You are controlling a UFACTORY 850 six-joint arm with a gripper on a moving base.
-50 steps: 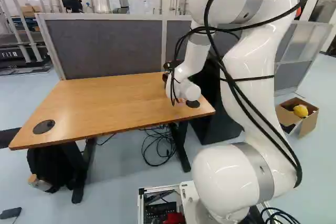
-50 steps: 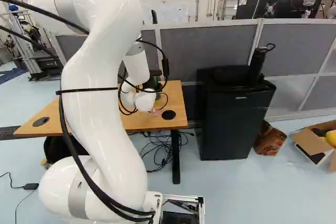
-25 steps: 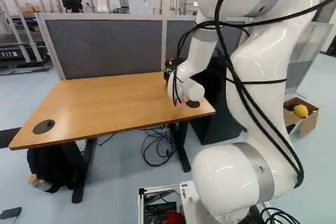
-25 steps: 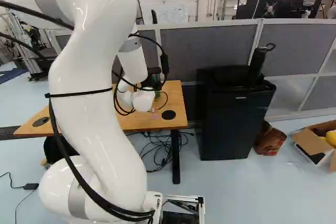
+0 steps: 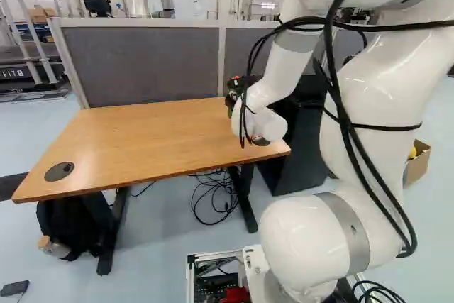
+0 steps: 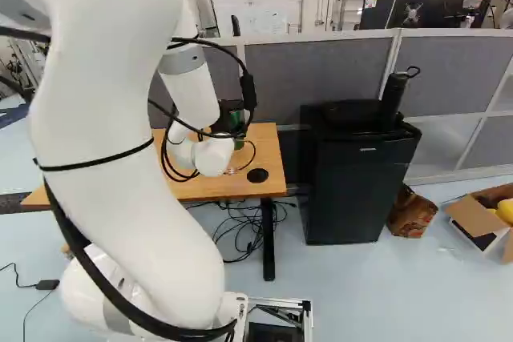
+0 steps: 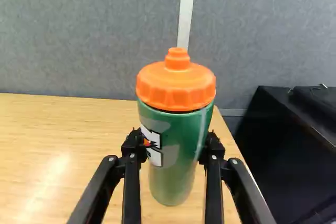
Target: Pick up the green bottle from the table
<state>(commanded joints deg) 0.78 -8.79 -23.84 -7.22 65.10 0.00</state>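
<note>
Green bottle (image 7: 177, 177) is clamped in the gripper (image 7: 173, 148), so grasping seems done, though I cannot tell whether it clears the table (image 7: 68, 140).

In the right base view, the arm (image 6: 120, 150) hid much of the bench (image 6: 268, 150) and most of the green bottle (image 7: 176, 156) near its right edge. Both base views cut off the arm's upper bend; the wrist view cut off the black fridge (image 7: 278, 166).
</note>
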